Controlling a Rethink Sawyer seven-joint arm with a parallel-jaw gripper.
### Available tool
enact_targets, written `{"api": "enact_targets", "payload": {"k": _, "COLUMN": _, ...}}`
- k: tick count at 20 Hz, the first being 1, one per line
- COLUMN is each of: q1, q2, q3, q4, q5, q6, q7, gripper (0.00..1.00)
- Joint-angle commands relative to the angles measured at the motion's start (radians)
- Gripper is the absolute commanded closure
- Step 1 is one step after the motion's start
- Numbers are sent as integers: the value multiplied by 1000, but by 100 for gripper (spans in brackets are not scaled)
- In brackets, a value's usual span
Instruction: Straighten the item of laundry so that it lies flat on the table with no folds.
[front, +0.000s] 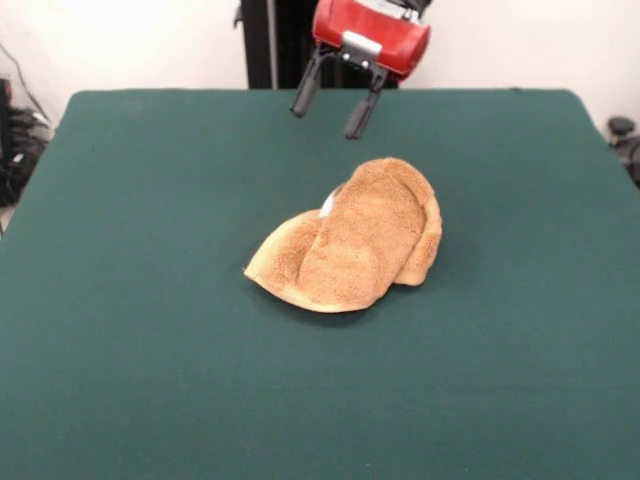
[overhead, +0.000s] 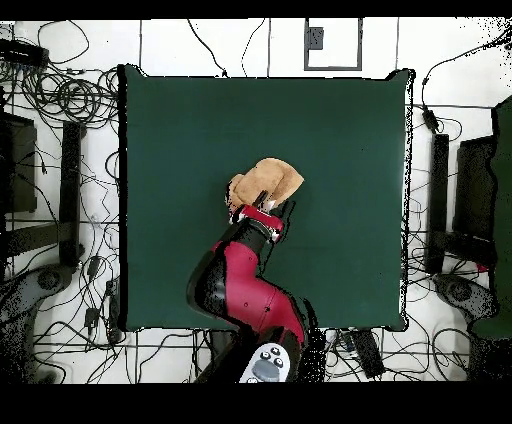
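The item of laundry (front: 350, 240), a tan-orange terry towel, lies crumpled in a folded mound near the middle of the green table (front: 150, 330). One flap is doubled over the rest, and a small white tag (front: 328, 205) peeks out at its far edge. My gripper (front: 331, 107) hangs above the table just behind the towel, apart from it, open with nothing between its black fingers (front: 303, 95). In the overhead view the towel (overhead: 268, 182) sits at the centre of the table (overhead: 340, 130), and the gripper (overhead: 263, 211) overlaps its lower edge.
Green cloth stretches wide on every side of the towel. Off the table, cables (overhead: 70, 100) and dark equipment boxes (overhead: 470, 190) crowd the floor. A black post (front: 270, 40) stands behind the far edge.
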Motion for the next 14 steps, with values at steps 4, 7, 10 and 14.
{"api": "enact_targets", "payload": {"k": 4, "q1": -149, "q2": 83, "q3": 192, "q4": -83, "q5": -264, "q6": -111, "q7": 227, "gripper": 0}}
{"api": "enact_targets", "payload": {"k": 7, "q1": -238, "q2": 121, "q3": 294, "q4": -115, "q5": -352, "q6": -103, "q7": 281, "gripper": 0}}
{"api": "enact_targets", "payload": {"k": 10, "q1": -294, "q2": 155, "q3": 363, "q4": -136, "q5": -388, "q6": -115, "q7": 318, "gripper": 0}}
{"api": "enact_targets", "payload": {"k": 14, "q1": -338, "q2": 159, "q3": 418, "q4": -131, "q5": -385, "q6": -113, "q7": 337, "gripper": 0}}
